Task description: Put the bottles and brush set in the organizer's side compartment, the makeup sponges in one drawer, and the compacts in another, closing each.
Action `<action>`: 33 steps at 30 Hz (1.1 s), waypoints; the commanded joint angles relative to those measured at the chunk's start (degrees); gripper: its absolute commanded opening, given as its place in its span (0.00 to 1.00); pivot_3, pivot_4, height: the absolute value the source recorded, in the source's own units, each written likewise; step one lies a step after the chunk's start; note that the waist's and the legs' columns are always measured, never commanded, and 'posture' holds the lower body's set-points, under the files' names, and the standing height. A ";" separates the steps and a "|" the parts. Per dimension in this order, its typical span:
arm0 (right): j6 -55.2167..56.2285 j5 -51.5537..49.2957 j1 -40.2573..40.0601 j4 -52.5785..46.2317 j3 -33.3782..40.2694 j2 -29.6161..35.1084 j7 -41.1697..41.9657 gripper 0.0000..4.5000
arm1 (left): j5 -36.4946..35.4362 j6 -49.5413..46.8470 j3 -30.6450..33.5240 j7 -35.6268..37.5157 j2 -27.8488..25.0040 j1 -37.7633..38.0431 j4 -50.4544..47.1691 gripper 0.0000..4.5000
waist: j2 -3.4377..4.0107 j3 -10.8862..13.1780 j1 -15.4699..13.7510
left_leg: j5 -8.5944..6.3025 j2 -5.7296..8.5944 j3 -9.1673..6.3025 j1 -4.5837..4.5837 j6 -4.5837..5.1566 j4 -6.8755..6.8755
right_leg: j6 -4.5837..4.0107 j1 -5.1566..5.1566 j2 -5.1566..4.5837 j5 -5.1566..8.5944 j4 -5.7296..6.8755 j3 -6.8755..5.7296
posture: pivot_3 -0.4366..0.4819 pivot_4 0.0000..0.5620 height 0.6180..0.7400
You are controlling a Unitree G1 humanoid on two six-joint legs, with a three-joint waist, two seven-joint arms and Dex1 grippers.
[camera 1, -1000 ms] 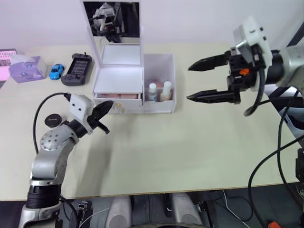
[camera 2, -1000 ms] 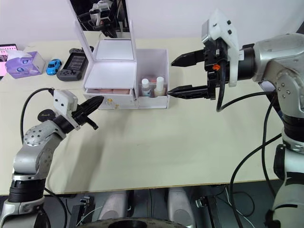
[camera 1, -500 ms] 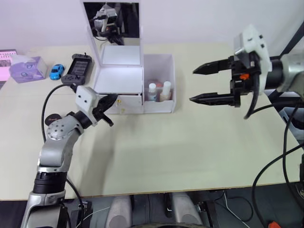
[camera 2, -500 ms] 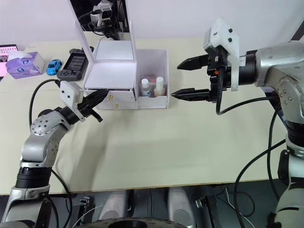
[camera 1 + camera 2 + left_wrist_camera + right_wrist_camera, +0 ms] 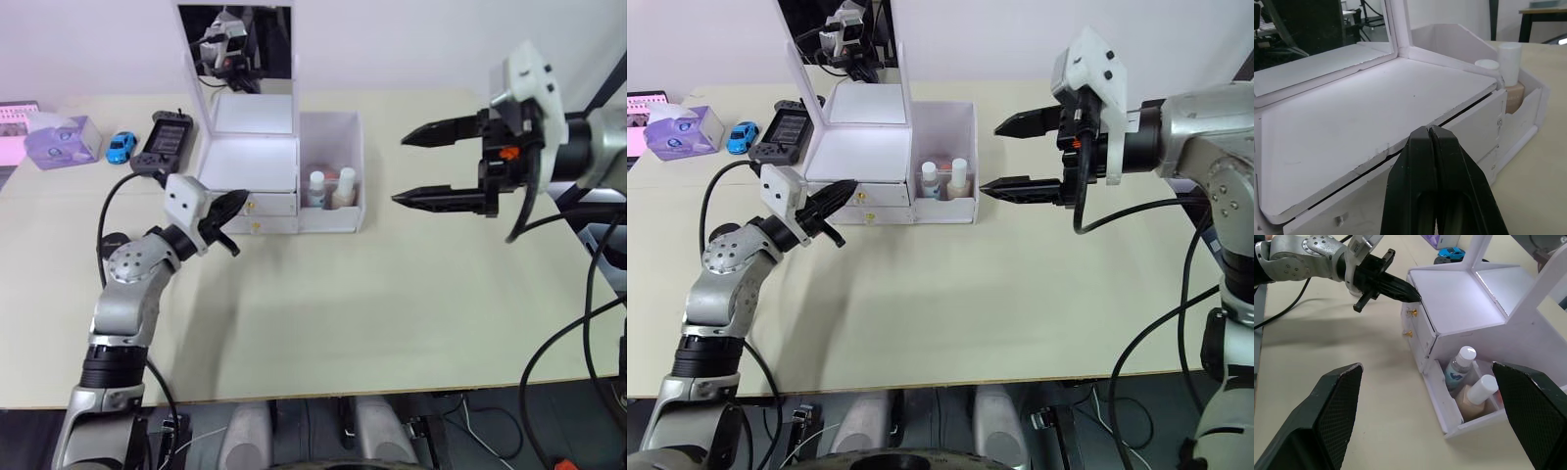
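Note:
The white organizer (image 5: 250,166) stands at the table's back with its mirror (image 5: 235,44) upright. Both stacked drawers (image 5: 1476,129) look pushed in. The side compartment (image 5: 354,171) holds the two bottles, bluish (image 5: 315,188) and beige (image 5: 344,186), with something coral behind them. My left gripper (image 5: 238,201) is shut and empty, its tip against the upper drawer's front. Level with the organizer, my right gripper (image 5: 400,169) hangs open and empty in the air to its right. A black compact (image 5: 106,243) peeks out beside my left elbow. The makeup sponges are out of view.
A black handheld game console (image 5: 164,142), a blue toy car (image 5: 121,147) and a pale purple box (image 5: 61,140) sit at the back left. Cables hang off the table's right side by my right arm. Bare tabletop (image 5: 372,294) stretches in front of the organizer.
The upper drawer stood open with pink showing inside; my left gripper has moved toward the organizer and the drawer is now shut. The right gripper has barely shifted.

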State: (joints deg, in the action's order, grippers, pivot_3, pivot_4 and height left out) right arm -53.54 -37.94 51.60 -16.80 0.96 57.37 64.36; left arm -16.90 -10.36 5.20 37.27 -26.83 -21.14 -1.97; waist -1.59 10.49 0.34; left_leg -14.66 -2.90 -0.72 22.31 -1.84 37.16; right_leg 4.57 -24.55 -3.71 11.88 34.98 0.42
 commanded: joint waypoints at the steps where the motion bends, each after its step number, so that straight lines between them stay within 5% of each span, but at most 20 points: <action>1: 0.33 -0.74 0.20 -1.46 2.48 1.00 -0.48 1.00 | 0.36 -0.52 -0.74 -0.14 0.49 -1.54 1.26 0.01 | 0.00 0.00 -0.03 | 0.00 0.00 0.00 0.00 0.00 0.00 | 0.00 0.00 0.00 0.00 0.00 0.00 | 0.48 0.27 1.00; 12: 1.23 -1.12 -1.16 -1.33 2.79 0.92 -0.93 1.00 | 0.72 -1.87 -1.35 -0.79 1.18 -4.01 2.58 0.01 | 0.00 0.00 -1.17 | 0.01 0.00 0.00 -0.01 -0.01 0.03 | 0.01 0.01 0.04 0.00 0.00 0.04 | 0.48 0.27 1.00; 26: 1.82 -1.78 -2.00 -1.71 2.67 0.34 -1.24 1.00 | -4.90 -4.48 4.04 0.43 -1.17 6.58 -7.87 0.01 | 0.01 0.01 -0.52 | 0.00 -0.02 0.04 0.07 0.00 -0.18 | 0.01 -0.16 0.11 0.02 -0.03 0.15 | 0.48 0.27 1.00; 33: 1.65 -1.76 -1.47 -1.52 2.47 0.36 -1.31 1.00 | -2.67 -3.40 2.01 -1.93 1.13 6.34 -5.19 0.01 | 0.01 0.01 -0.85 | 0.00 0.00 0.05 0.07 0.00 -0.08 | 0.04 -0.12 0.09 0.04 -0.08 0.19 | 0.48 0.27 1.00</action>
State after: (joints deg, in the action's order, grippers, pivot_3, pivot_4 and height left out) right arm -52.44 -39.10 48.94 -17.63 1.58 57.34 63.26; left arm -20.05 -15.15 7.45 35.99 -25.79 -13.74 -6.84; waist -1.58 10.50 -0.51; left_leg -14.66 -2.89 -0.67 22.38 -1.84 37.08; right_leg 4.67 -24.67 -3.62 11.95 34.89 0.62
